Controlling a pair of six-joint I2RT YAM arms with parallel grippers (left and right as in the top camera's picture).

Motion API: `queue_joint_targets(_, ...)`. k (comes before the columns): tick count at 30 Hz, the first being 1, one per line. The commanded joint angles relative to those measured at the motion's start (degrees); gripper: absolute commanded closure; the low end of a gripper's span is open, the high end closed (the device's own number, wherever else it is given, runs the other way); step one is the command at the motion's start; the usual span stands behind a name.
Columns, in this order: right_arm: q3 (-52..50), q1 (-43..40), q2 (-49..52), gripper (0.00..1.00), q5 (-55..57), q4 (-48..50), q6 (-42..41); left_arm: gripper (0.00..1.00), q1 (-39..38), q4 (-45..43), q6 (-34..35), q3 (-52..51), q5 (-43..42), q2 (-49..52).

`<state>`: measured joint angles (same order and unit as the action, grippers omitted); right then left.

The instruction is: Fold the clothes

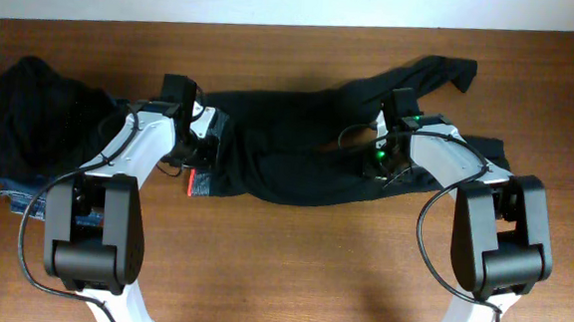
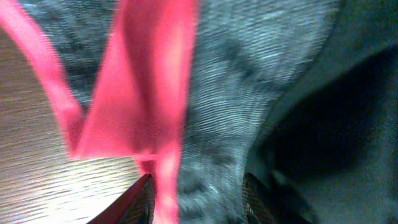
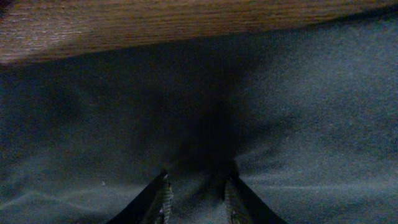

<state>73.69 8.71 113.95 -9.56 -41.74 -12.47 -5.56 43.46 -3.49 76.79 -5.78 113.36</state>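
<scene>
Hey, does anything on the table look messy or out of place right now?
The black trousers lie rumpled across the table, one leg end kinked toward the far edge, red waistband turned over. At far left, a bunched black garment is heaped over blue jeans.

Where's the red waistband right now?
Overhead, the red waistband is at the left end of the black trousers, beside the left arm. The left wrist view shows it just ahead of the left claw.
</scene>
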Motion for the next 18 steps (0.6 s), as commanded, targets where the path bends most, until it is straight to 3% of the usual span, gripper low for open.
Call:
queue_joint_targets(1,-1.77,0.26,1.84,0.66,-0.52,0.87,-0.31,0.55,0.35,-0.63,-0.94,-0.74,4.76,-0.55)
queue_joint_targets(17,-1.79,0.26,1.84,0.67,-0.52,0.81,-0.33,0.56,0.31,-5.03,-0.94,-3.50,-4.52,1.11)
queue_joint_targets(18,-1.79,0.26,1.84,0.67,-0.52,0.81,-0.33,0.66,0.31,-5.01,-0.94,-3.82,-4.52,1.62)
